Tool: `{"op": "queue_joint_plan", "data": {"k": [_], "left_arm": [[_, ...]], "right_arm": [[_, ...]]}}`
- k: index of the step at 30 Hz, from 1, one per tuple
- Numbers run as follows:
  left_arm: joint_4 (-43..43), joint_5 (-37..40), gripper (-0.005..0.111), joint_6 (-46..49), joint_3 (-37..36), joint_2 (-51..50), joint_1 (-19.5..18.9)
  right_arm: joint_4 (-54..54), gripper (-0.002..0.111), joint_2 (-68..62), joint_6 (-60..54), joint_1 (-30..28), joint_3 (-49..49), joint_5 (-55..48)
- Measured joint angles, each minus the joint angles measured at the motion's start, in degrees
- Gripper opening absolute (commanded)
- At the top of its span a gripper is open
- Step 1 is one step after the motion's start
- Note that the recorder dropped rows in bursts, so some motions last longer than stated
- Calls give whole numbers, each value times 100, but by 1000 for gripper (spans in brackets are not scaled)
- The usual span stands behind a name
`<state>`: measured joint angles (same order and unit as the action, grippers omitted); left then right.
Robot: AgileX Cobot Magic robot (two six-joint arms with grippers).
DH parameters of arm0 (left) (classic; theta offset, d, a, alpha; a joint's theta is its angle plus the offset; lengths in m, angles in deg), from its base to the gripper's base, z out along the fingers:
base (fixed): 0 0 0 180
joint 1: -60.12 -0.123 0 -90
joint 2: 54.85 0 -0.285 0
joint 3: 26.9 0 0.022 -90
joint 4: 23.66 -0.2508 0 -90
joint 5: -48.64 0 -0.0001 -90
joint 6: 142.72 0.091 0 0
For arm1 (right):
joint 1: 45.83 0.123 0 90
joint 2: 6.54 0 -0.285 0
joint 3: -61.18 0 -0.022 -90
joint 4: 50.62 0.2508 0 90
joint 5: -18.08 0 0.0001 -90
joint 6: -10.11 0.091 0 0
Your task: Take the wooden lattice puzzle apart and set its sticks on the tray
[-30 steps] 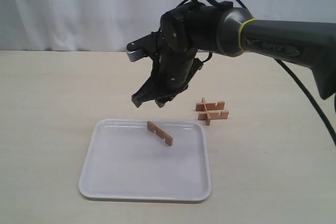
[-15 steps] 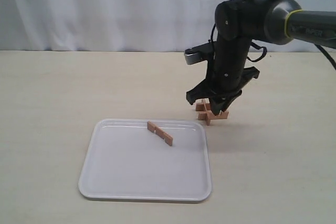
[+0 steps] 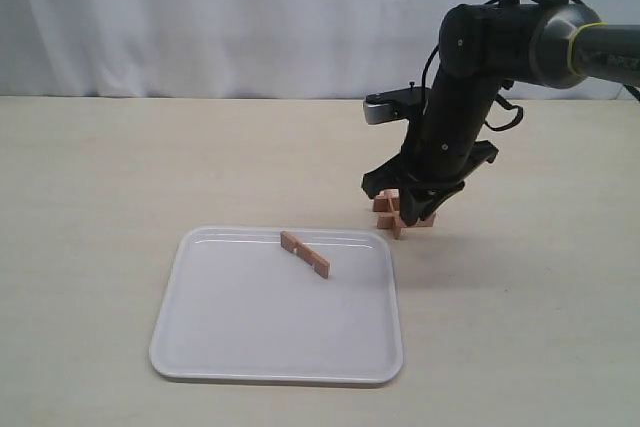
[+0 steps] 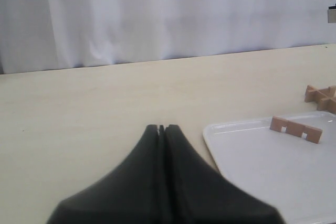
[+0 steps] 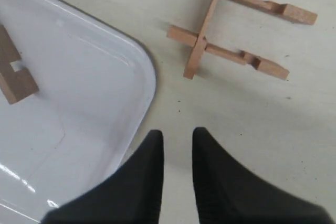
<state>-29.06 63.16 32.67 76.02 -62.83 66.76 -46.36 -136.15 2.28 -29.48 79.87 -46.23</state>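
Observation:
The wooden lattice puzzle (image 3: 388, 204) lies on the table just past the tray's far right corner. In the right wrist view the puzzle (image 5: 206, 29) shows three slats, one crossing two parallel ones. My right gripper (image 3: 396, 207) hangs directly over it, open by a narrow gap with nothing between the fingers (image 5: 177, 132). One loose stick (image 3: 305, 254) rests on the white tray (image 3: 280, 372) near its far rim, also seen as the stick (image 4: 296, 128) and the stick (image 5: 13, 74). My left gripper (image 4: 161, 127) is shut and empty, high over bare table beside the tray (image 4: 252, 177).
A pale curtain backs the beige table (image 3: 100, 177). The right arm's dark body and cables (image 3: 500, 37) reach in from the right, above the puzzle. The tray's rounded corner (image 5: 149, 85) lies close to the puzzle.
My right arm has swung right from above the tray's far edge to over the puzzle and dropped slightly. The stick on the tray has not moved.

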Motion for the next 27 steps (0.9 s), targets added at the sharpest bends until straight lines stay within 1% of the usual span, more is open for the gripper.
{"op": "queue_joint_plan", "data": {"k": [4, 11, 19, 21, 25, 27], "left_arm": [[0, 0, 0, 0, 0, 0, 0], [0, 0, 0, 0, 0, 0, 0], [0, 0, 0, 0, 0, 0, 0], [0, 0, 0, 0, 0, 0, 0], [0, 0, 0, 0, 0, 0, 0], [0, 0, 0, 0, 0, 0, 0]], "right_arm": [[0, 20, 0, 97, 0, 0, 113], [-426, 20, 0, 858, 0, 0, 137], [-224, 20, 0, 1022, 0, 0, 99], [-210, 24, 0, 1042, 0, 0, 99], [-194, 41, 4, 1129, 0, -92, 137], [-194, 46, 4, 1143, 0, -137, 192]]}}
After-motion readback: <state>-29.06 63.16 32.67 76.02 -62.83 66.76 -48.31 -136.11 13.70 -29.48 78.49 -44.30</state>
